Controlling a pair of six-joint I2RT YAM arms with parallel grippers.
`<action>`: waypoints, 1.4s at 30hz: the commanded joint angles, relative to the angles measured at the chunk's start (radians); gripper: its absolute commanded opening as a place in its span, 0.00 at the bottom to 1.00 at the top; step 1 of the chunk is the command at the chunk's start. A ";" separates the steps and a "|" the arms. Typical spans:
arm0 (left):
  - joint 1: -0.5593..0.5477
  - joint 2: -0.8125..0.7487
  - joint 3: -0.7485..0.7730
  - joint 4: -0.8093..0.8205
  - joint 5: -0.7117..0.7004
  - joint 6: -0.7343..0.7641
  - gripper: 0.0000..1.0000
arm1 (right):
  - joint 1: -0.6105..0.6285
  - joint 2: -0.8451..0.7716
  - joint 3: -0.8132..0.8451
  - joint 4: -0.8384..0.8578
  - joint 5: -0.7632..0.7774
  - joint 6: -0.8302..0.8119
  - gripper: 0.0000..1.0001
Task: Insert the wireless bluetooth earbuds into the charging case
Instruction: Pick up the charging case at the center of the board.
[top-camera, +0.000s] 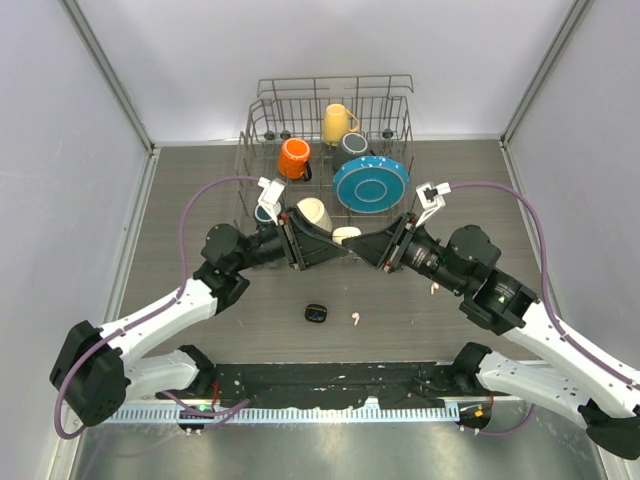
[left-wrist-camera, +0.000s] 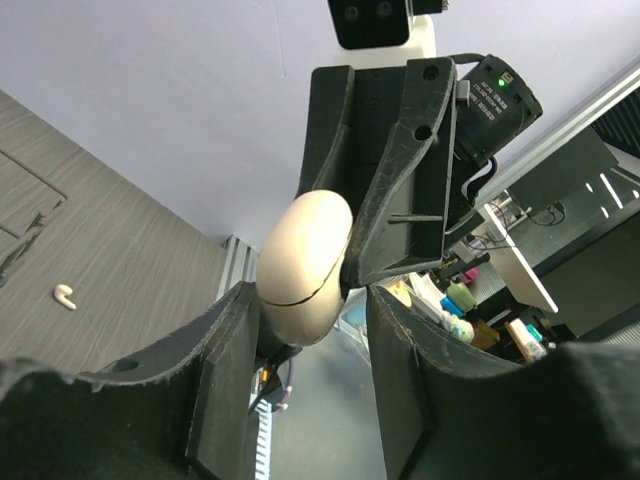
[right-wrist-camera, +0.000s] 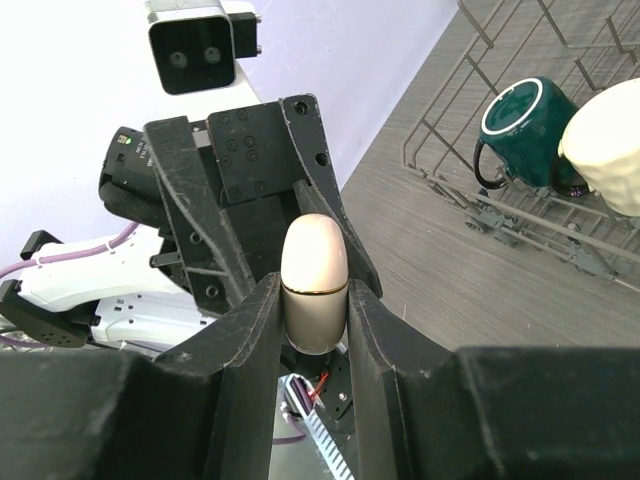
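Holding the smooth, egg-shaped charging case (right-wrist-camera: 314, 270) at mid-frame, the right end effector (right-wrist-camera: 312, 296) is squeezing its sides. The left end effector (left-wrist-camera: 315, 300) is standing slightly apart around it. Two white earbuds are lying on the surface (top-camera: 200, 200) below. Each looks tiny, light and probably slippery, so pinching its stem seems best.

Top view looks down from behind; wrist views face each other closely, sharing the charging case (left-wrist-camera: 305, 265).

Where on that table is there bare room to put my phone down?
Bare table between the dish rack and the left wall, and again right of the rack. Crowded: the middle, where the left hand and right hand meet at the cream case, and in front a black item, two white earbuds.
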 joint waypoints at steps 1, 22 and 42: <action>-0.016 -0.003 0.038 0.043 -0.014 0.025 0.51 | 0.005 0.017 -0.003 0.031 -0.012 0.012 0.01; -0.019 -0.066 0.014 -0.055 -0.046 0.170 0.00 | 0.005 0.031 0.052 -0.044 0.036 0.014 0.60; -0.027 -0.264 0.008 -0.447 -0.193 0.758 0.00 | -0.015 0.147 0.235 -0.258 -0.032 0.304 0.73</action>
